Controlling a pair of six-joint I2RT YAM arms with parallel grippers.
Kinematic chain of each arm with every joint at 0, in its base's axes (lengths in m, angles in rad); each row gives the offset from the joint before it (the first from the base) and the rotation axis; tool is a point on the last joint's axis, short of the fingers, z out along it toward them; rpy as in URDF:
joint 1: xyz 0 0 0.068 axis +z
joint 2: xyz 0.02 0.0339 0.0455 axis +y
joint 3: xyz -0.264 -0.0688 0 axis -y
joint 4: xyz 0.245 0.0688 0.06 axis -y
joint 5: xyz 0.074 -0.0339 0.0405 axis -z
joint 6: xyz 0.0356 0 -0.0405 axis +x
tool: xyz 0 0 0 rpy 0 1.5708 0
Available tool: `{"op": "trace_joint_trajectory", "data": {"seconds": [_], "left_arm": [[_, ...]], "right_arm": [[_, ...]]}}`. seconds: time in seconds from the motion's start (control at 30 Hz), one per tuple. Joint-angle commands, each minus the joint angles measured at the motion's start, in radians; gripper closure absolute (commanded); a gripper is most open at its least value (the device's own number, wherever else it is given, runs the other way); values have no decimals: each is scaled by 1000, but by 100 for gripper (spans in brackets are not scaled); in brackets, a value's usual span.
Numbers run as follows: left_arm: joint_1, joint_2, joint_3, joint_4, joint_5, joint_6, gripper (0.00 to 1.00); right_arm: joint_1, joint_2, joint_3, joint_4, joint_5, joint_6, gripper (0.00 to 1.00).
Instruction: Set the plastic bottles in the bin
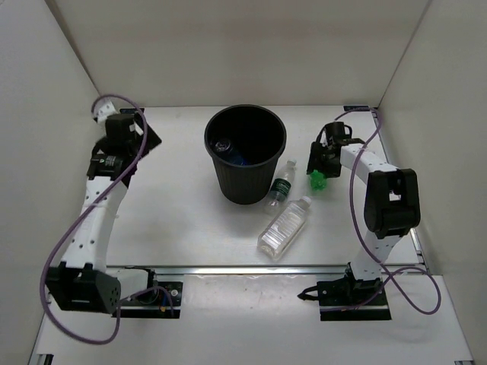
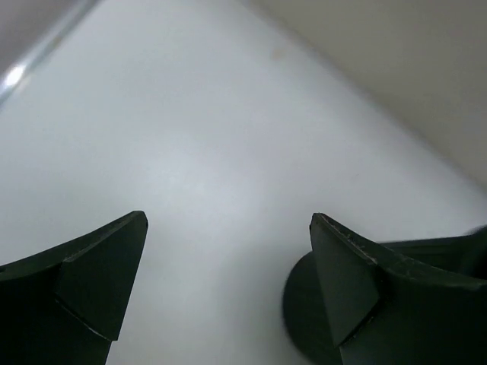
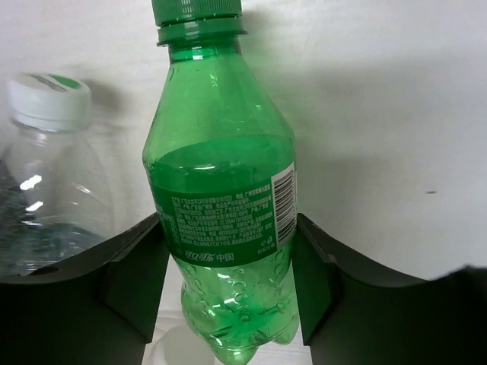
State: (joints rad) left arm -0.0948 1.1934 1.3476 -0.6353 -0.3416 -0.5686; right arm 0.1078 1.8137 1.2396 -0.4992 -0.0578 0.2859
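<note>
Your right end effector [image 3: 228,255] has the green-tinted plastic bottle with a green cap [image 3: 221,175] between its fingers. Both pads sit flush against the labelled middle, so it reads as a grip. The bottle's long axis runs straight away from the wrist, cap at the far end and square to the line the fingers close along. I cannot tell whether it has left the white table [image 1: 183,220].

The move turns on this: seen from above, the tall round black plastic bin [image 1: 246,186] lies to the left of that end effector, near but not touching. The clear plastic bottle with a dark green label [image 1: 281,186] lies at its foot, in between. You will likely need to lift above the rim before you cross.

Your left end effector [image 2: 228,258] stands wide apart, holding nothing, on the bin's far side.
</note>
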Motion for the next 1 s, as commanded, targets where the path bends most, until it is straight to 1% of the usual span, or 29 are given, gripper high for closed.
{"op": "trace_joint_trajectory", "data": {"seconds": [0.0,0.03,0.1,0.17,0.23,0.33,0.37,0.43,0.5,0.53,0.57,0.63,0.7,0.73,0.8,0.83,0.9,0.93,0.97], "left_arm": [[33,60,-146,-127,120,-71,1],[30,77,-186,-124,128,-67,1],[18,89,-243,-121,127,-70,1],[26,98,-284,-112,156,-73,1],[26,91,-327,-96,186,-79,1],[4,72,-381,-63,199,-86,1],[6,71,-390,-63,204,-88,1],[-19,71,-404,-55,217,-86,2],[-32,71,-410,-63,201,-76,1],[-29,69,-410,-66,199,-80,2],[-36,66,-412,-70,188,-76,1],[-26,54,-413,-79,182,-67,1],[-34,32,-427,-84,173,-63,2],[-39,26,-418,-84,174,-65,1],[-54,18,-420,-89,174,-57,1],[-60,14,-421,-86,174,-57,1],[-77,-1,-424,-99,159,-42,1],[-79,5,-421,-107,158,-42,1],[-83,0,-413,-110,150,-45,2]], "right_arm": [[12,-56,119,-51,81,-33,78],[7,-88,162,-59,104,-36,82],[9,-126,246,-97,87,-50,82],[21,-168,337,-134,69,-73,82],[79,-183,473,-156,73,-91,80],[203,-189,607,-167,136,-128,80],[249,-179,630,-157,144,-140,82],[303,-162,710,-144,128,-139,81],[345,-113,753,-151,66,-146,79],[372,-105,785,-150,65,-143,79],[404,-90,796,-148,43,-146,77],[438,-71,811,-157,47,-142,71],[470,-65,801,-154,33,-152,60],[474,-63,799,-154,29,-152,56],[478,-70,790,-147,4,-145,35],[481,-71,785,-154,9,-149,28],[484,-76,782,-154,38,-149,9],[486,-92,781,-148,36,-149,3],[480,-96,778,-147,30,-149,1]]}}
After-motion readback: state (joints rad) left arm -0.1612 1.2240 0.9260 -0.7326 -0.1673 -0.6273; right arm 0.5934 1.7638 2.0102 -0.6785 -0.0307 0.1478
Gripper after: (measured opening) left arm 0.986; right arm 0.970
